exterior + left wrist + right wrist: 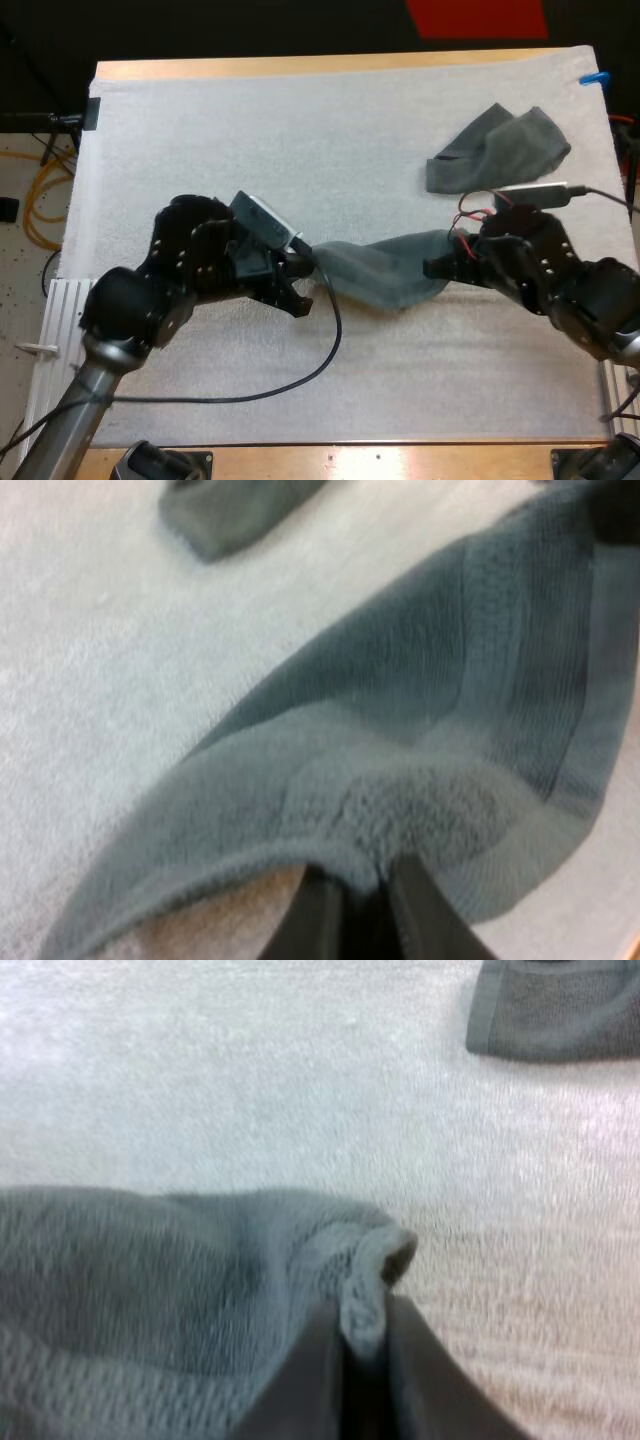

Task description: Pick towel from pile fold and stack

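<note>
- Starting from the left, what did the left gripper (303,268) have?
- Fingers were pinched tight on the left end of the held towel (385,272), with cloth bunched between them in its wrist view. The towel was stretched across the white mat (250,130), and its middle looked to be hanging clear of the mat.
- Long axis?
- Left to right, running straight from one gripper to the other.
- And the right side?
- The right gripper (437,268) was clamped on the other end, a fold of cloth squeezed between its fingers. Each arm sat at its own end, the left one nearer the middle of the mat.
- Pile?
- One crumpled towel (500,148) lay beyond the right gripper, toward the far right of the mat and apart from the held one. The right arm was nearer it.
- Next move?
- My guess was a fold, with one end carried along that axis onto the other.
</note>
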Controlling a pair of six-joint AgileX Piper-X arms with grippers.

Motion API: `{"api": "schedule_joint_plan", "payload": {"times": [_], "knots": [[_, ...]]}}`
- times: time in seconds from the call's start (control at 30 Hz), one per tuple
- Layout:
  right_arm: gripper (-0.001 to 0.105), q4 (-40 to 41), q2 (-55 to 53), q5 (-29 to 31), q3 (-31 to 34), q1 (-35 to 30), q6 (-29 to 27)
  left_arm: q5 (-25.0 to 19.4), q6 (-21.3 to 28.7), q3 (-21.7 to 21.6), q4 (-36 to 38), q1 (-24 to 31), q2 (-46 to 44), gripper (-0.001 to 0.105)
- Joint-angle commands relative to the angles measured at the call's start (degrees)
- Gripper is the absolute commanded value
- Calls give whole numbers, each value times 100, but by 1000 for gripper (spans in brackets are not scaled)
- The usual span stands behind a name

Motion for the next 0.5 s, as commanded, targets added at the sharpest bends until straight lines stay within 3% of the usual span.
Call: {"api": "schedule_joint_plan", "payload": {"times": [0.0, 0.17, 0.3, 0.47], "knots": [[0, 212, -81, 23, -131, -27, -60, 42, -135, -38, 114, -21, -116, 0], [0, 694, -308, -64, -289, 18, -93, 42, -417, -38, 185, -21, -484, 0], [0, 1102, -622, -379, -289, 236, -93, 42, -467, -38, 669, -31, -689, 0], [0, 1308, -1029, -570, -289, 721, -47, 32, -558, -26, 924, -387, -893, 0]]}}
